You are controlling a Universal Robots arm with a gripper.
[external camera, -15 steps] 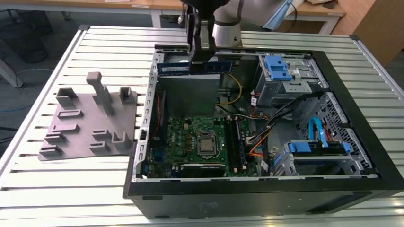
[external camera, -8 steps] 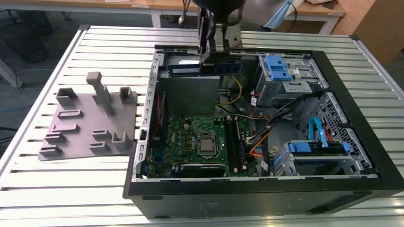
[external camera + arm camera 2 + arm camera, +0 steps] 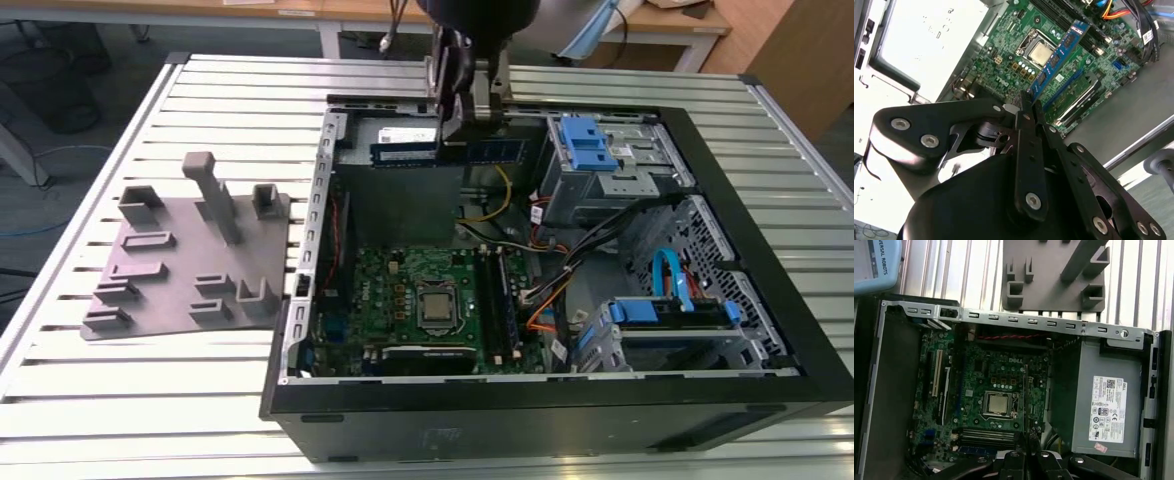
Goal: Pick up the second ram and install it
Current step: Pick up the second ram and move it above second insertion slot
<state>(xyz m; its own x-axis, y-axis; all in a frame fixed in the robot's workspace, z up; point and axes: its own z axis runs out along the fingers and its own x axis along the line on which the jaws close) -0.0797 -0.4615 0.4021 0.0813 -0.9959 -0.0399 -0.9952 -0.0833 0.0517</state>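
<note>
Between fingers (image 3: 1027,125), flat narrow ram (image 3: 1060,52)

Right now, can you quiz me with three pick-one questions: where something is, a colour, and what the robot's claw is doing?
1. Where is the grey stand? A on the table beside the computer. B inside the computer. C on the floor.
2. What colour is the big circuit board? A red. B green. C yellow.
3. What is the gripper doing? A open, empty. B shut on a cable. C shut on the memory stick.
Answers: A, it sits on the table outside the computer; B, green in both wrist views; C, it pinches the stick near its middle.
</note>
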